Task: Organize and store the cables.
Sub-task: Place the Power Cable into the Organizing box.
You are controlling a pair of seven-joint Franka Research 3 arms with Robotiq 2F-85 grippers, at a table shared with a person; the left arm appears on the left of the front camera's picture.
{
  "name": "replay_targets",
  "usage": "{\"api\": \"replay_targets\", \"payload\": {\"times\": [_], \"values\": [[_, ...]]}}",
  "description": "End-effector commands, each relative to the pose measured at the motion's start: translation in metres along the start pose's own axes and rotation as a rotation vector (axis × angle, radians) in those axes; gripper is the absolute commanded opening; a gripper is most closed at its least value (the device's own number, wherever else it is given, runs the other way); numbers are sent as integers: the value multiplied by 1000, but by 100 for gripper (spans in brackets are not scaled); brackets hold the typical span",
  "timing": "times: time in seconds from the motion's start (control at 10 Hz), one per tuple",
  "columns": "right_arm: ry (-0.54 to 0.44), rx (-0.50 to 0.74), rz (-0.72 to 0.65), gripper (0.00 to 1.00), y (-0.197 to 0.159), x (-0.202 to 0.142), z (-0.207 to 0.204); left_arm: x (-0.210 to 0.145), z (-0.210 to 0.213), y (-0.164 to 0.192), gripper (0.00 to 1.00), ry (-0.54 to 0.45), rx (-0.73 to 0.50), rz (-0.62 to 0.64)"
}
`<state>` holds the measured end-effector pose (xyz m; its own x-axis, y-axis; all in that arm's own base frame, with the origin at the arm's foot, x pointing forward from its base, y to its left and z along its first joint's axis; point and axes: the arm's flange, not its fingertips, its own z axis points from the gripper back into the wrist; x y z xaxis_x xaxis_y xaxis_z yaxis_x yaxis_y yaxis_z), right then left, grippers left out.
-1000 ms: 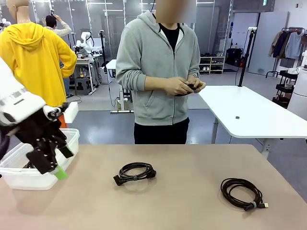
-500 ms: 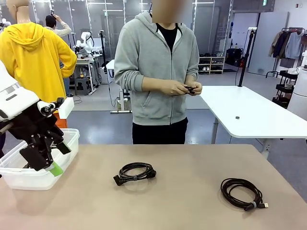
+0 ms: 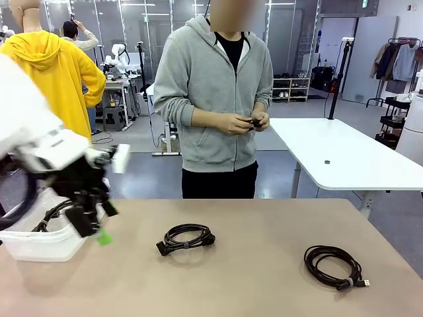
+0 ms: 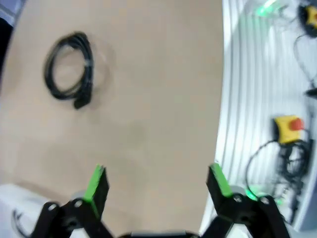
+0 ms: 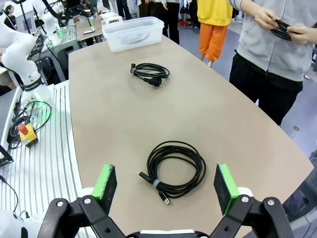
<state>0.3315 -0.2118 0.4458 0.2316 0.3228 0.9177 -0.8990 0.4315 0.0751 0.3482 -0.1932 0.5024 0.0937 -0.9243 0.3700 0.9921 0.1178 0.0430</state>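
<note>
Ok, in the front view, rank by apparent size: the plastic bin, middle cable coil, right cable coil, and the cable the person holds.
1. plastic bin, though partly hidden.
2. right cable coil.
3. middle cable coil; it lies farther off, so these two may really match.
4. cable in the person's hands, also farthest.

Bright even light, faint shadows; left end effector [image 3: 106,224] motion-blurred in front view; left wrist view soft.

Tub [image 3: 33,249] on table [image 3: 254,290] left, one coil [image 3: 187,238] centre, second coil [image 3: 332,265] right
</note>
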Motion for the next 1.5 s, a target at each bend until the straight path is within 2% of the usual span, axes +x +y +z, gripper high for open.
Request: {"api": "replay_targets", "payload": {"times": [0.0, 0.2, 0.4, 0.5, 0.8, 1.4], "values": [[-5, -22, -24, 100, 4, 3, -4, 53, -32, 35, 100, 114, 39, 34], [-5, -22, -24, 100, 4, 3, -4, 83, -65, 52, 100, 99, 3, 39], [-5, -22, -24, 100, 4, 3, -4, 107, -98, 69, 100, 172, -33, 21], [-5, -22, -24, 100, 4, 3, -4, 115, -111, 81, 100, 231, -11, 29], [-5, -22, -24, 100, 4, 3, -4, 116, -150, 100, 100, 267, -14, 69], [-5, -22, -24, 100, 4, 3, -4, 107, -211, 147, 100, 248, -42, 10]]}}
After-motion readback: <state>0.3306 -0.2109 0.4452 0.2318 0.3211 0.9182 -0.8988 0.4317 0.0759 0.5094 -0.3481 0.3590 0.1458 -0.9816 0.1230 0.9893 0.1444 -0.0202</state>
